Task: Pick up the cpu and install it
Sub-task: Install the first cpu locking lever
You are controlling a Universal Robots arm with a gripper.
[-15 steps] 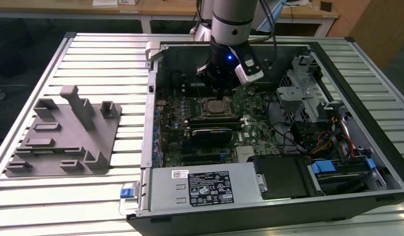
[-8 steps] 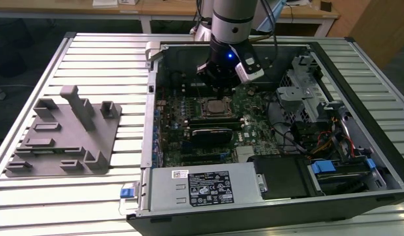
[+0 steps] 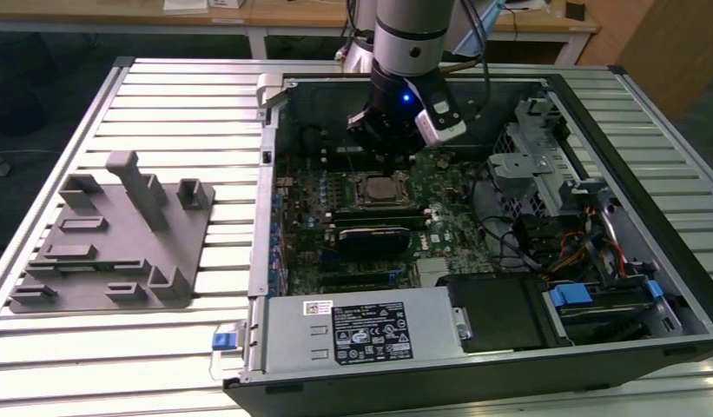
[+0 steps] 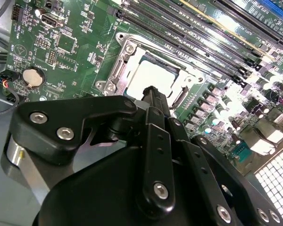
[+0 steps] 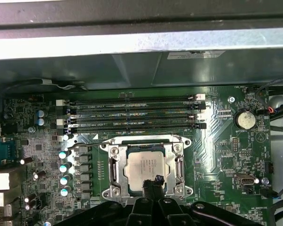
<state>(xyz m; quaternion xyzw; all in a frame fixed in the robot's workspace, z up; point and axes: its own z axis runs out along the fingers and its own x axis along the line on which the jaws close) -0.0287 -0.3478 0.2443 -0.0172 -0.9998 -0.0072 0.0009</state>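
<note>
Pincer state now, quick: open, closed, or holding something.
Pincer: closed, fingertips together, holding nothing; it sits just above the edge of the cpu, which lies in the socket.

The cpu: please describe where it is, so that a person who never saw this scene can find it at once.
Look inside the open computer case at the green motherboard. Beside the long black memory slots sits a metal socket frame, and the cpu lies within it, with the gripper just over its edge. It is the only flat, silvery square there.
</note>
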